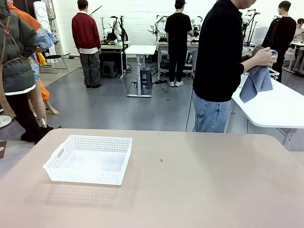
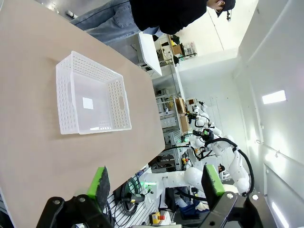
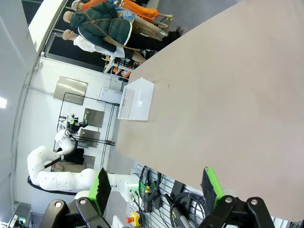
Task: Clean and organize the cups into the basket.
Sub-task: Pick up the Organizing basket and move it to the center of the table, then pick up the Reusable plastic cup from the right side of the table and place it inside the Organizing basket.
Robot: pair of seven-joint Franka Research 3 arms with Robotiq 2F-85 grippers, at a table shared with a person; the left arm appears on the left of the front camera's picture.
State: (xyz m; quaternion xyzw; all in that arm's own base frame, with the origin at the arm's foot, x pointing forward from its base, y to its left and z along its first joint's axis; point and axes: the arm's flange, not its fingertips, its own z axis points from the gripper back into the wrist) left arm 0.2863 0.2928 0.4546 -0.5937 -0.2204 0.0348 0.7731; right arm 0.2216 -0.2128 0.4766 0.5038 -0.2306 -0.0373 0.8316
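The shallow white plastic lattice-sided basket [image 1: 85, 176] sat empty on the left of the beige table [image 1: 199, 190], with no cup in it, so all the sorting was yet to do. The left gripper [image 2: 156, 178] and right gripper [image 3: 156, 183], black with green pads, gaped wide, holding nothing. Beyond, a person's hands [image 1: 264, 57] rubbed a blue-grey cloth [image 1: 256, 80] over what seemed a tan-brown cup [image 1: 257, 49], mostly hidden.

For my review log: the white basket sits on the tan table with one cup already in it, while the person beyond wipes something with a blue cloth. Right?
Not quite: the basket holds no cup; the front view shows its bare floor. It does sit on the tan table, and the person wipes something with a blue cloth.
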